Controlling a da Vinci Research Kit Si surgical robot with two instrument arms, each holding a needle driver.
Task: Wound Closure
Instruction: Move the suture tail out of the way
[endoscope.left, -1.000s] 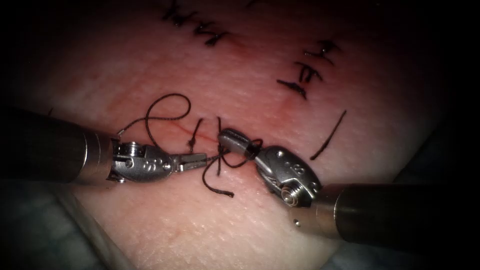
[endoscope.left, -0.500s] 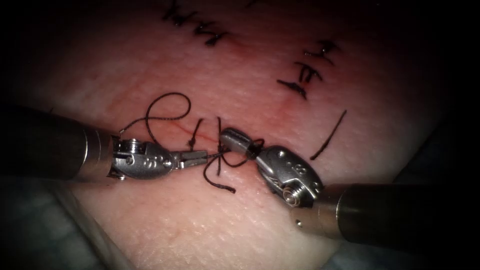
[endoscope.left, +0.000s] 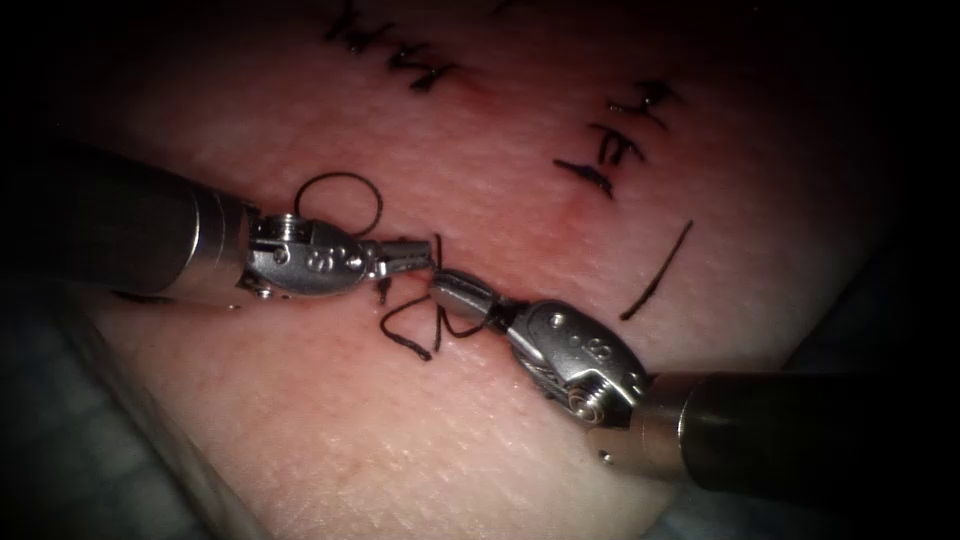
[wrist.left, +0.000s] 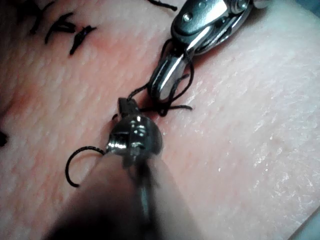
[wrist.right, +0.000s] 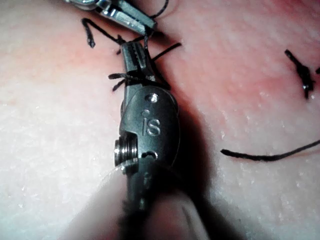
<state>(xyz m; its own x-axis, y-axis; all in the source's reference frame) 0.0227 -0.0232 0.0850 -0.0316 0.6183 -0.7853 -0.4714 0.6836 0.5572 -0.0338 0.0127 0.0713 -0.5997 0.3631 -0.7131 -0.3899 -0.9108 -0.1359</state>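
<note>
On the tissue (endoscope.left: 480, 440), my left tool (endoscope.left: 415, 255) is shut on the black thread (endoscope.left: 340, 178), which curls in a loop just behind its wrist. The right tool (endoscope.left: 445, 290) lies tip to tip with it, a little lower, with thread wound around its shut jaws, and its tip pinches a short tail (endoscope.left: 405, 340) that curls onto the tissue. In the left wrist view the right tool (wrist.left: 167, 80) carries the wraps just beyond my left tool (wrist.left: 122, 105). The right wrist view shows thread crossing the right tool (wrist.right: 132, 57), with the left tool (wrist.right: 132, 17) beyond it.
Finished black stitches (endoscope.left: 605, 150) run along the far right of the tissue, with more (endoscope.left: 400, 55) at the far top. A loose cut piece of thread (endoscope.left: 655, 270) lies right of the tools. Faint red fluid (endoscope.left: 585, 205) stains the tissue near the stitches.
The left tool has moved up and to the right with the thread, from below the right tool's tip to above it. The loop and tail shrank. The right tool shifted slightly lower.
</note>
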